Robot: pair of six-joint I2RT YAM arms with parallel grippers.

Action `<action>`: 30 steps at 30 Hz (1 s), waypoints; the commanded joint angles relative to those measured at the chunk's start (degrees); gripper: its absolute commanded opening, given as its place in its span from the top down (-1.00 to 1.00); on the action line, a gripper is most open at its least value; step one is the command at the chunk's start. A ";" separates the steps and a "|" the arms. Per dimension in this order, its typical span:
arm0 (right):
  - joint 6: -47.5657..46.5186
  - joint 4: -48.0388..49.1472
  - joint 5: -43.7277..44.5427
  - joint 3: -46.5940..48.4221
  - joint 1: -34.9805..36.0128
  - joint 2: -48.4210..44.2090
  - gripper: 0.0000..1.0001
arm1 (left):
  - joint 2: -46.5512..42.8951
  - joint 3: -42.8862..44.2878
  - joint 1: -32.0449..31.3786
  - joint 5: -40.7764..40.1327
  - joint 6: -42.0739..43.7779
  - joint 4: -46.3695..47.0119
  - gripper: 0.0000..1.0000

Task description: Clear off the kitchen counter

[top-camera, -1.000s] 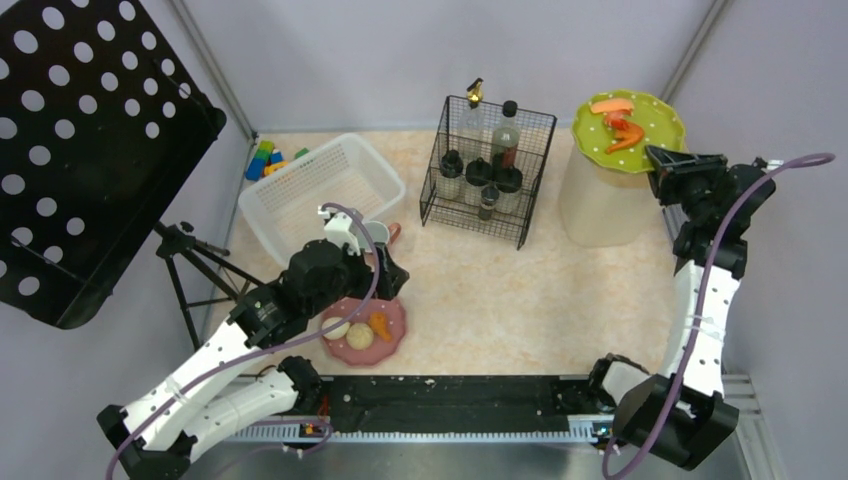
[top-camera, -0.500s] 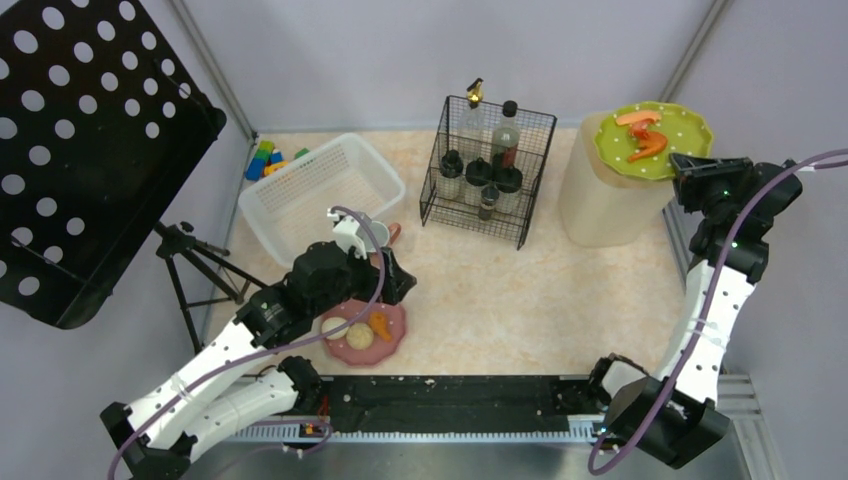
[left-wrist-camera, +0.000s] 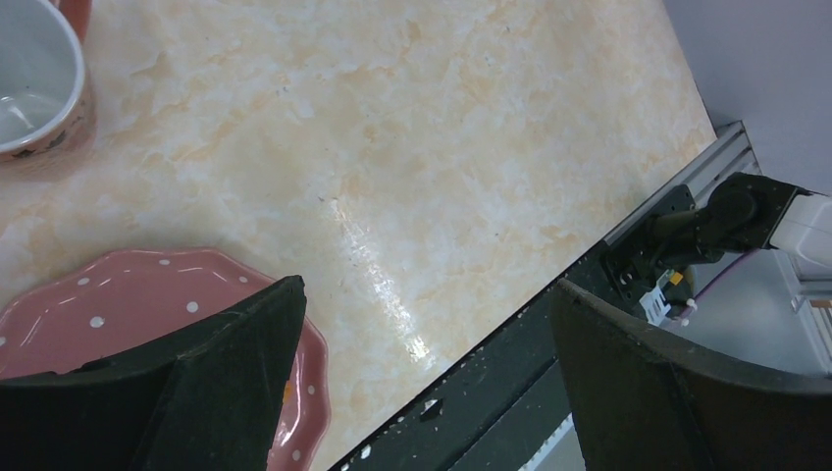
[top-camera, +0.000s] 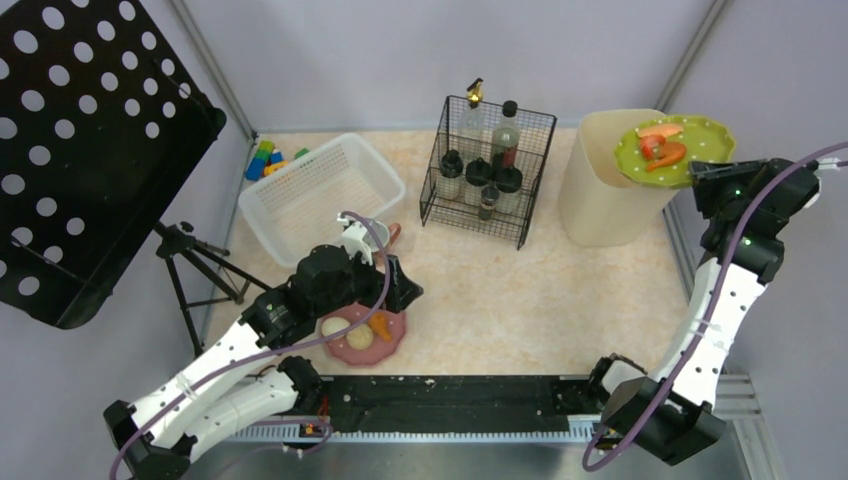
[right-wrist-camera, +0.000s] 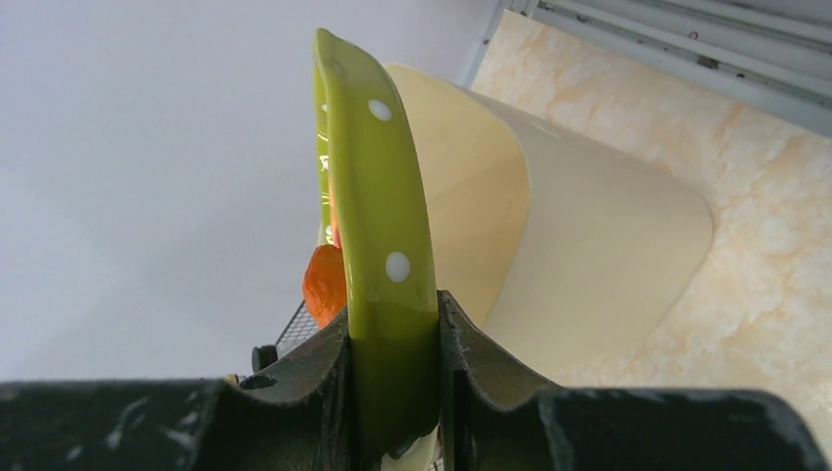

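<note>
The kitchen counter [top-camera: 500,300] lies flat and face up between the metal rails, and its long axis runs left to right (parallel to the near rail). On the left, the left gripper [left-wrist-camera: 424,299] hangs with its jaws spread wide over the right rim of the pink plate [top-camera: 370,355], with the mug [left-wrist-camera: 29,88] just on its far side. A bite taken too shallow could tip that plate and roll its food onto the stone. On the right, the right gripper [right-wrist-camera: 390,329] pinches the rim of the green plate [top-camera: 705,145] above the beige bin [top-camera: 595,200], partly past the bin's right edge. Tilting the plate there could drop the orange scraps [top-camera: 660,148] outside the bin.
</note>
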 commanded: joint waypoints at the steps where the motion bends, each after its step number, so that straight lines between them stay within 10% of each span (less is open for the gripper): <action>1: 0.20 8.93 0.23 7.50 -0.73 0.09 1.00 | -1.00 -0.44 0.08 2.76 0.11 3.83 -0.97; 30: -25.68 -0.72 6.14 29.02 8.51 19.22 1.00 | -0.91 -1.20 0.08 4.94 -0.07 4.64 -0.97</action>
